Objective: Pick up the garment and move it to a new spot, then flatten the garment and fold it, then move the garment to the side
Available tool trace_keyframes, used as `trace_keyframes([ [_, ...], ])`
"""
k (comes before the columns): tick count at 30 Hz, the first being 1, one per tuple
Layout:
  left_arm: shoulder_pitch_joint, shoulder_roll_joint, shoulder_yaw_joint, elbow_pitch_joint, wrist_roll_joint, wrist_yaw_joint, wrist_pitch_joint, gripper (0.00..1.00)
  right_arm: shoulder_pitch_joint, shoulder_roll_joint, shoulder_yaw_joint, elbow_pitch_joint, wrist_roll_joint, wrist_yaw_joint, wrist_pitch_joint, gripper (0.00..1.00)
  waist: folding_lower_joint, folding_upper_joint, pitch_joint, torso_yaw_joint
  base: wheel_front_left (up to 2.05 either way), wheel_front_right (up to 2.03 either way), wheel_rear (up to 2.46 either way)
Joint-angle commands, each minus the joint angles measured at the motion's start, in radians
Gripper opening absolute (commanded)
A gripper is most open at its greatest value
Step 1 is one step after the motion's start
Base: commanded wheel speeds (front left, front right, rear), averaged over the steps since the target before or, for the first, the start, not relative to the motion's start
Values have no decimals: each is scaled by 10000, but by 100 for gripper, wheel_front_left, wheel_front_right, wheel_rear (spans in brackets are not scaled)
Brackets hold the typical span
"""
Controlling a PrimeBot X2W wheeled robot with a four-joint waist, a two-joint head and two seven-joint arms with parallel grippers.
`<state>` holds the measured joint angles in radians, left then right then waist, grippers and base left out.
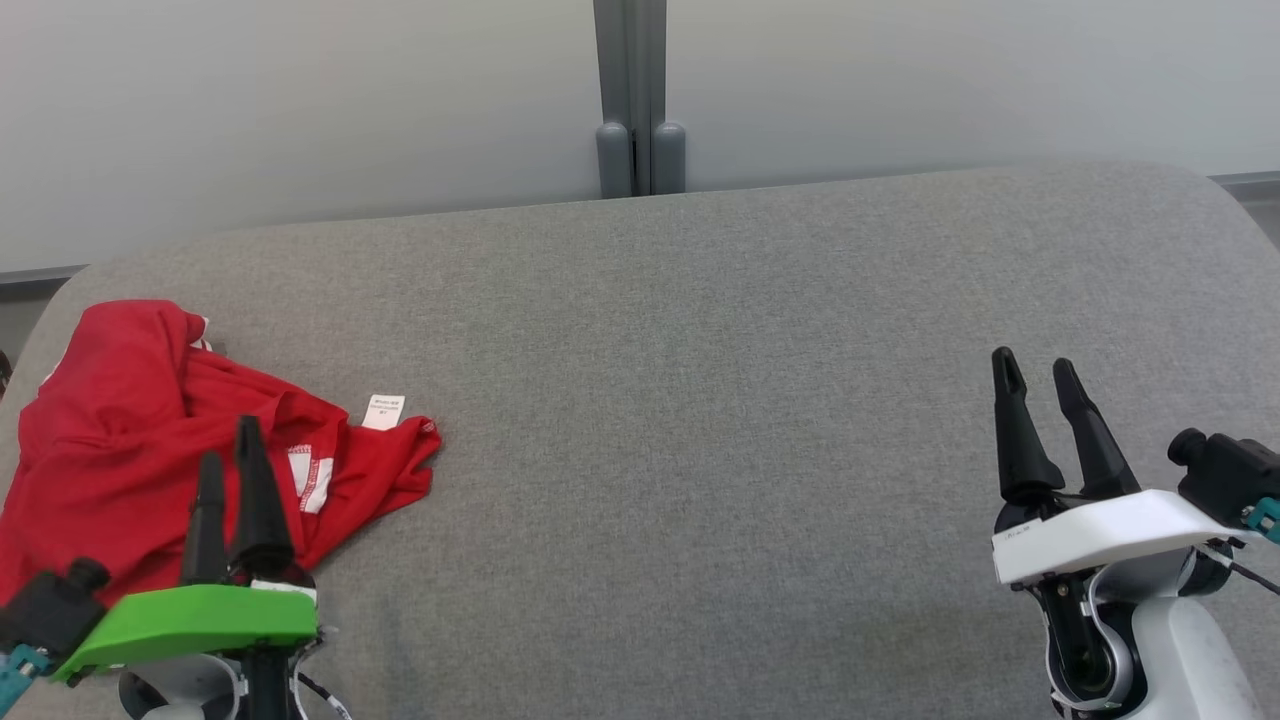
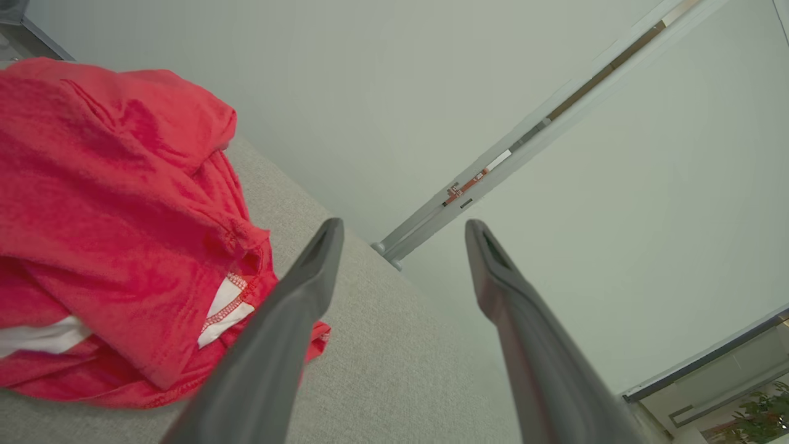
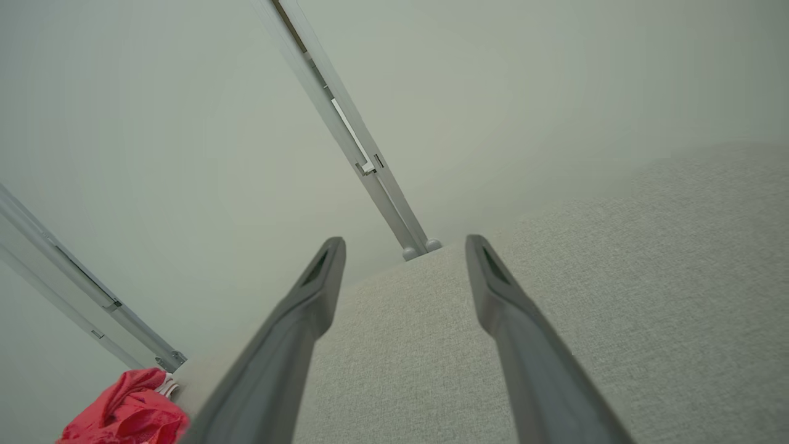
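A crumpled red garment (image 1: pixel 150 440) with white trim and a small white label lies at the left end of the grey fabric surface (image 1: pixel 700 400). My left gripper (image 1: pixel 230 445), on its green mount, hovers over the garment's near edge with its fingers apart and nothing between them. In the left wrist view the garment (image 2: pixel 111 222) bunches to the left of the left gripper (image 2: pixel 400 229). My right gripper (image 1: pixel 1035 365) stands open at the lower right, far from the cloth. In the right wrist view the right gripper (image 3: pixel 404 243) points over bare fabric, and the garment (image 3: pixel 126 410) is a small red heap at the lower left.
A pale wall with a grey vertical post (image 1: pixel 638 100) runs behind the surface's far edge. The surface's rounded corners fall away at the far left and far right. Bare grey fabric stretches between the garment and my right gripper.
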<state>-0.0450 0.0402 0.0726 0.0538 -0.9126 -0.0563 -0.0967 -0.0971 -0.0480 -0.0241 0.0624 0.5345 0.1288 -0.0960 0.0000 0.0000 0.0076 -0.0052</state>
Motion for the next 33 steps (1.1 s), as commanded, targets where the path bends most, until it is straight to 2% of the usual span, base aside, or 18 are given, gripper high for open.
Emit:
trace_keyframes([
  [1, 64, 81, -122, -179, 504, 125, -95, 100, -195, -53, 44, -198, -412, 23, -108, 100, 0, 0, 3, -5, 0, 0, 0],
  [15, 289, 101, -1421, -3, 4177, 605, -499, 100, -39, -16, 315, -239, -2301, 25, -505, 100, 0, 0, 18, -37, 0, 0, 0],
  [33, 324, 647, -2800, 399, 6216, 1555, -933, 100, 49, -15, 614, -33, -4311, 26, -945, 100, 0, 0, -56, 39, 0, 0, 0],
])
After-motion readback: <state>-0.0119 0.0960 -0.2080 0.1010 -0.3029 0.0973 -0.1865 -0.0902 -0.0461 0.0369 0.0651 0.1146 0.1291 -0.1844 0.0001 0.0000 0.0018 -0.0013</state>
